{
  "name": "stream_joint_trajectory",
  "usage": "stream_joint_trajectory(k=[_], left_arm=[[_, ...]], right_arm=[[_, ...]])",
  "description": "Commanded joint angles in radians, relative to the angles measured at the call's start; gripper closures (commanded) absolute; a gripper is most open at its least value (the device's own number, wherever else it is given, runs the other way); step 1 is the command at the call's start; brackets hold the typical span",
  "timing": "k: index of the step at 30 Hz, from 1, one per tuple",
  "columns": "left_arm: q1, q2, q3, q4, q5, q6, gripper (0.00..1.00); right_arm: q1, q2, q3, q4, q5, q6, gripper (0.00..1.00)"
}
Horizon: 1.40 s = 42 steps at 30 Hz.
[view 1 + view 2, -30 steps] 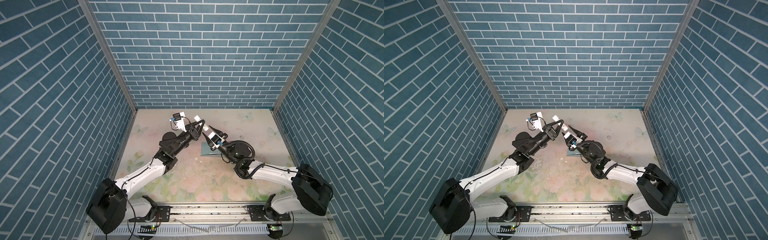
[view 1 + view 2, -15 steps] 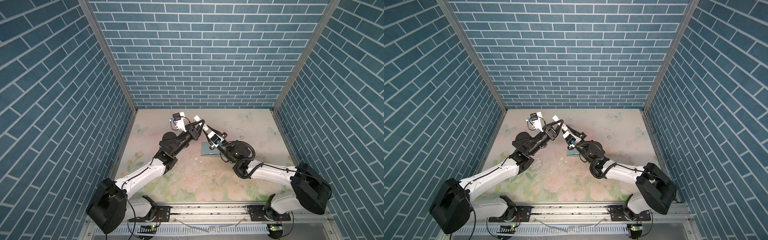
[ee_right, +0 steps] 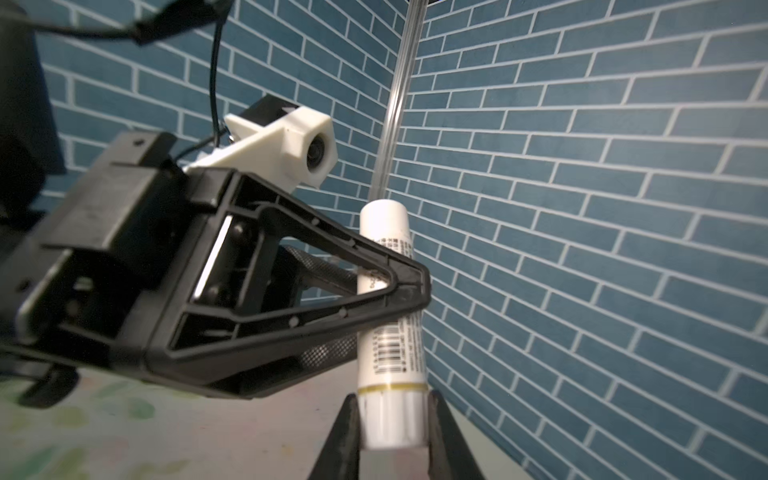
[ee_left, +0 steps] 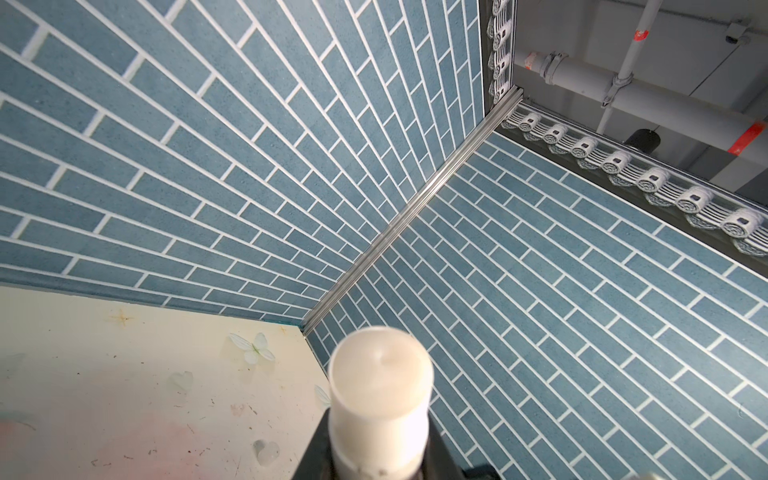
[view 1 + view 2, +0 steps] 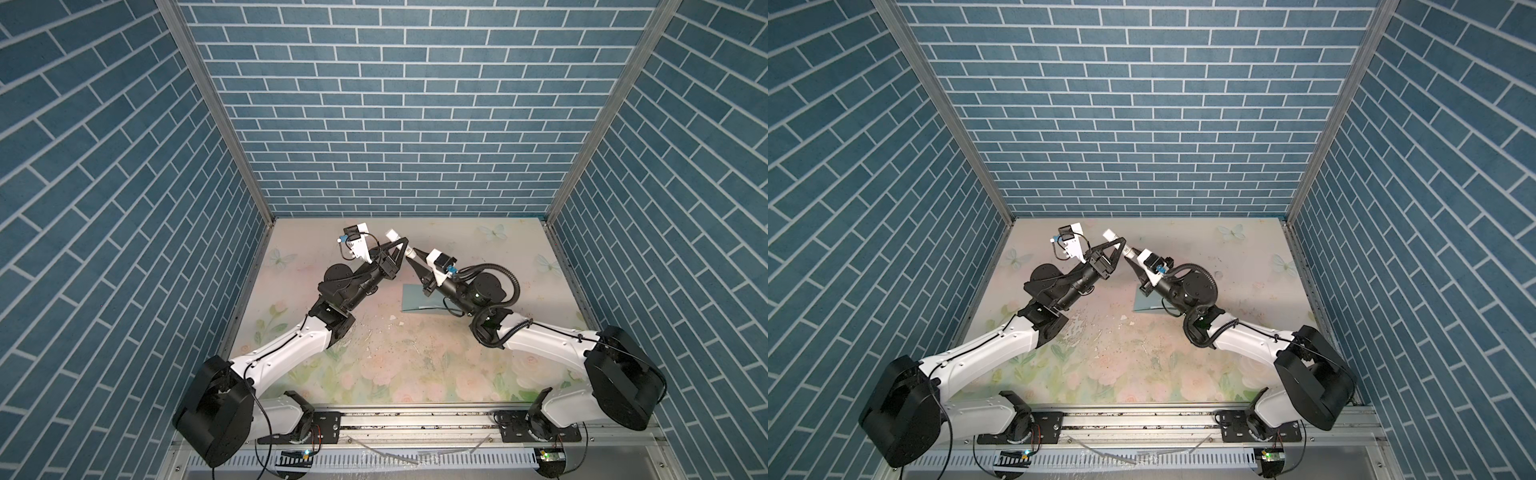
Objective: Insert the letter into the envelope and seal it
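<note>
Both grippers hold one white glue stick (image 3: 394, 353) in the air above the table's back middle. My left gripper (image 5: 400, 246) (image 5: 1120, 246) is shut on the stick's body, and the stick's round end (image 4: 380, 374) shows at the lower middle of the left wrist view. My right gripper (image 3: 392, 419) (image 5: 411, 257) is shut on the ribbed end below the gold band. The teal envelope (image 5: 413, 297) (image 5: 1143, 302) lies flat on the table, partly under the right arm. The letter does not show in any view.
The floral table mat (image 5: 395, 365) carries small white scraps (image 5: 392, 318) just in front of the envelope. Blue brick walls close the left, back and right. A metal rail (image 5: 415, 419) with the arm bases runs along the front edge.
My right gripper has closed on the glue stick's lower end and edged toward the left gripper. The left gripper has kept its grip and place.
</note>
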Motion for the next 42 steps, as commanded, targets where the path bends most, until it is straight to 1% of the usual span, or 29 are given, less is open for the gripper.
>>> stream_joint_trajectory(k=[1, 3, 5, 7, 9, 10, 11, 12, 13, 14, 16, 19, 20, 21, 22, 24, 27, 29, 30, 35, 38, 42], left_arm=[[-0.005, -0.002, -0.011, 0.007, 0.059, 0.040, 1.00], [-0.005, -0.004, -0.012, 0.010, 0.068, 0.055, 1.00], [-0.005, -0.008, -0.012, 0.011, 0.075, 0.068, 1.00], [-0.005, -0.010, -0.013, 0.012, 0.081, 0.079, 1.00], [-0.005, -0.013, -0.013, 0.012, 0.085, 0.085, 1.00], [-0.005, -0.015, -0.014, 0.012, 0.085, 0.087, 1.00], [-0.005, -0.016, -0.015, 0.010, 0.085, 0.088, 1.00], [-0.005, -0.017, -0.015, 0.007, 0.084, 0.088, 1.00], [-0.005, -0.018, -0.015, 0.005, 0.082, 0.089, 1.00], [-0.005, -0.020, -0.013, 0.001, 0.080, 0.089, 1.00], [-0.005, -0.023, -0.011, -0.013, 0.069, 0.081, 1.00], [-0.005, -0.024, -0.006, -0.031, 0.053, 0.070, 1.00], [-0.005, -0.025, -0.006, -0.031, 0.049, 0.065, 1.00], [-0.005, -0.024, -0.004, -0.031, 0.045, 0.062, 1.00], [-0.005, -0.025, -0.004, -0.031, 0.045, 0.061, 1.00], [-0.005, -0.024, -0.003, -0.031, 0.044, 0.059, 1.00], [-0.005, -0.024, -0.002, -0.032, 0.042, 0.059, 1.00], [-0.005, -0.024, -0.003, -0.033, 0.040, 0.059, 1.00], [-0.005, -0.022, -0.002, -0.034, 0.038, 0.058, 1.00], [-0.005, -0.016, 0.001, -0.034, 0.039, 0.057, 1.00], [-0.005, -0.016, 0.004, -0.036, 0.037, 0.058, 1.00], [-0.005, -0.013, 0.007, -0.037, 0.037, 0.055, 1.00]], right_arm=[[-0.132, 0.008, 0.114, 0.094, -0.208, 0.569, 1.00], [-0.163, 0.040, 0.156, 0.125, -0.301, 0.744, 1.00], [-0.184, 0.080, 0.193, 0.167, -0.360, 0.889, 1.00], [-0.195, 0.121, 0.207, 0.260, -0.385, 1.002, 1.00], [-0.205, 0.164, 0.217, 0.364, -0.382, 1.112, 1.00], [-0.209, 0.175, 0.223, 0.370, -0.377, 1.150, 1.00], [-0.210, 0.182, 0.229, 0.369, -0.383, 1.160, 1.00], [-0.212, 0.185, 0.229, 0.368, -0.394, 1.155, 0.98], [-0.210, 0.183, 0.227, 0.367, -0.402, 1.141, 0.93], [-0.211, 0.179, 0.222, 0.360, -0.404, 1.118, 0.86], [-0.211, 0.151, 0.196, 0.333, -0.390, 1.031, 0.71], [-0.203, 0.073, 0.140, 0.227, -0.338, 0.829, 0.42], [-0.198, 0.037, 0.115, 0.179, -0.293, 0.733, 0.32], [-0.189, -0.001, 0.087, 0.130, -0.237, 0.625, 0.27], [-0.176, -0.033, 0.063, 0.088, -0.185, 0.529, 0.25], [-0.135, -0.102, 0.018, -0.001, -0.057, 0.289, 0.25], [-0.051, -0.159, -0.026, -0.072, 0.070, -0.041, 0.25], [0.004, -0.170, -0.050, -0.071, 0.127, -0.209, 0.26], [0.025, -0.168, -0.060, -0.062, 0.153, -0.272, 0.26], [0.092, -0.136, -0.089, 0.000, 0.249, -0.422, 0.31], [0.117, -0.108, -0.082, 0.005, 0.263, -0.457, 0.33], [0.141, -0.067, -0.066, 0.021, 0.302, -0.494, 0.40]])
